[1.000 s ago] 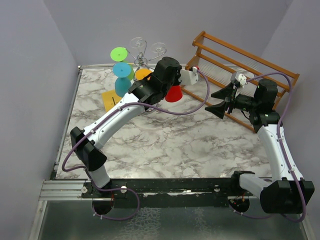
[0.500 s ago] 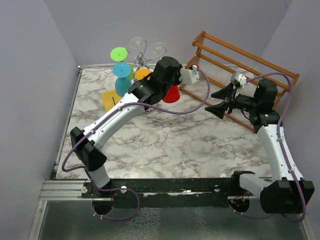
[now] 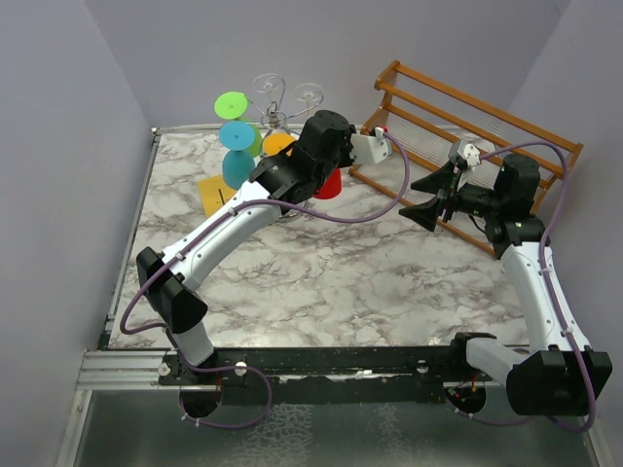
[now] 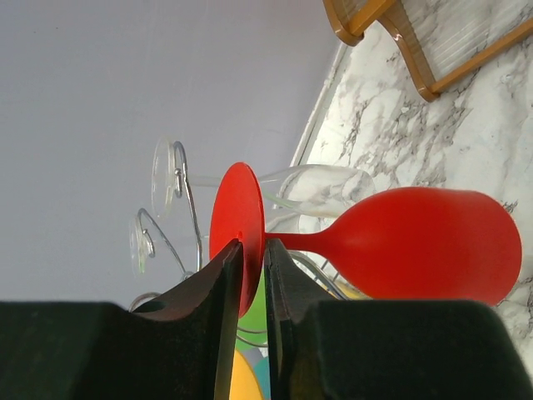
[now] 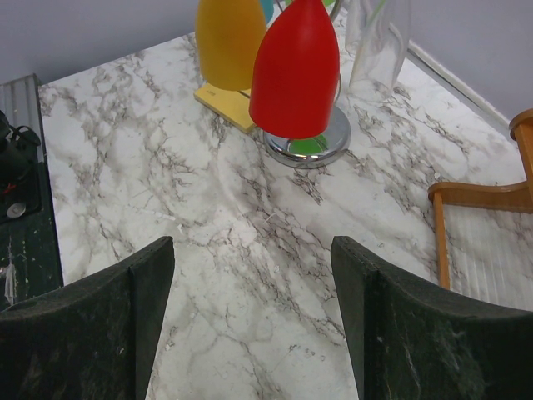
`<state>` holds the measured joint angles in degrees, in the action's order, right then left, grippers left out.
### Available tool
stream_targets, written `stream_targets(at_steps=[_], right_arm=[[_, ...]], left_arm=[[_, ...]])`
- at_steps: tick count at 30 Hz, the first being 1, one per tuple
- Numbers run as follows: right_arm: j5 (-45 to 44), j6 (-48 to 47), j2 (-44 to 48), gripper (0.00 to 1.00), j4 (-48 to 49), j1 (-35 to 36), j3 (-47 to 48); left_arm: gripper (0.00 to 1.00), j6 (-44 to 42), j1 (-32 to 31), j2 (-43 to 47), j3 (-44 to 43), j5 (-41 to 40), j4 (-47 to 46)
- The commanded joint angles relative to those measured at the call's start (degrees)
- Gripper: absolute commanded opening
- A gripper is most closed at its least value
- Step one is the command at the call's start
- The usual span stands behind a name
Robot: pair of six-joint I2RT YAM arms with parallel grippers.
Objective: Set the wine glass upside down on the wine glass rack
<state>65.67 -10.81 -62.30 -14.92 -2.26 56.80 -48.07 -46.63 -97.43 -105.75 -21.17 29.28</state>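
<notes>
My left gripper (image 4: 250, 246) is shut on the round foot of the red wine glass (image 4: 416, 242). It holds the glass upside down, bowl hanging high above the round disc base (image 5: 325, 142) of the chrome wine glass rack (image 3: 277, 102). In the top view the red glass (image 3: 329, 183) sits half hidden under my left wrist, at the rack's right side. The rack's curled wire arms (image 4: 185, 196) lie just beyond the foot. In the right wrist view the red bowl (image 5: 296, 71) hangs beside an orange one. My right gripper (image 3: 425, 197) is open and empty above the table, facing the rack.
Green (image 3: 232, 102), teal (image 3: 237, 161) and orange (image 3: 279, 144) glasses and clear ones (image 3: 310, 94) hang on the chrome rack. A yellow pad (image 3: 216, 193) lies by its base. A brown wooden slatted rack (image 3: 467, 126) stands at the back right, behind my right arm.
My left gripper has carried the red glass slightly left, closer to the chrome rack's pole. The right arm has not moved.
</notes>
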Motion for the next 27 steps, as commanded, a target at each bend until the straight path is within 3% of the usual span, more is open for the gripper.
stream_targets(at_steps=[1,9,15,21,27], right_arm=[[-0.1,-0.71,0.69,0.75,1.21,-0.24,-0.72],[-0.19,-0.71,0.67,0.75,1.26,-0.2,-0.7],[-0.3,-0.79,0.6,0.76,1.29,-0.25,-0.76],[-0.46,-0.88,0.56,0.76,1.2,-0.2,-0.72],[-1.46,-1.09,0.58,0.76,0.97,-0.24,-0.51]], left_arm=[[0.21,1.59,-0.31,2.32,-1.03,1.98,0.33],[0.27,2.67,-0.33,2.66,-0.94,3.06,0.88],[0.38,4.45,-0.33,3.5,-0.93,5.1,2.13],[0.53,7.99,-0.37,5.37,0.01,7.94,2.38],[0.81,11.5,-0.38,9.17,3.29,9.57,0.91]])
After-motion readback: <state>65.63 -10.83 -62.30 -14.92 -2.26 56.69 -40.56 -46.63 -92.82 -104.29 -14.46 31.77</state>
